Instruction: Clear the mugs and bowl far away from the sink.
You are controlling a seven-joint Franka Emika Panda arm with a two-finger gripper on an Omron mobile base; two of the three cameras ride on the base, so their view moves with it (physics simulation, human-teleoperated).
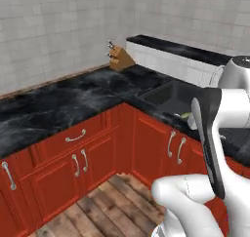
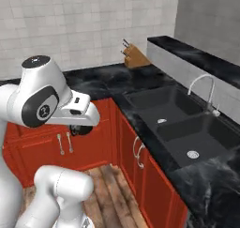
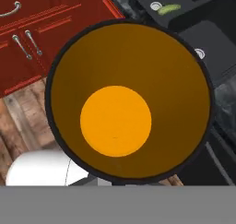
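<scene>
Filling most of the hand view, a mug [image 3: 129, 101]: round mouth, thin black rim, smooth orange-brown inner wall sloping down to a flat bright orange-yellow disc of a base, sitting right up against the camera and evidently being carried at the hand; jaws pressed nearly together, apparently pinching the mug's wall, though the contact itself hiding below the rim. Hanging over the wooden plank floor [image 3: 23, 121] in front of the glossy red cabinets [image 3: 41, 29] with curved silver handles, near the corner of the table. Showing beyond the rim, the black sink [image 3: 203, 15] with a round silver drain and a small green elongated thing [image 3: 168, 8] lying in the far basin. In the right base view, lying set into the black marbled table [image 2: 93, 79], the double-basin sink [image 2: 183, 124], matte black, each basin carrying a round silver drain, with a slim curved silver faucet [image 2: 202, 88] arching at its far edge. Standing near the corner against the pale tiled wall, an angular wooden knife block [image 2: 135, 57] with dark handles sticking out. Rising behind the sink, a low tiled ledge capped in the same black stone.
</scene>
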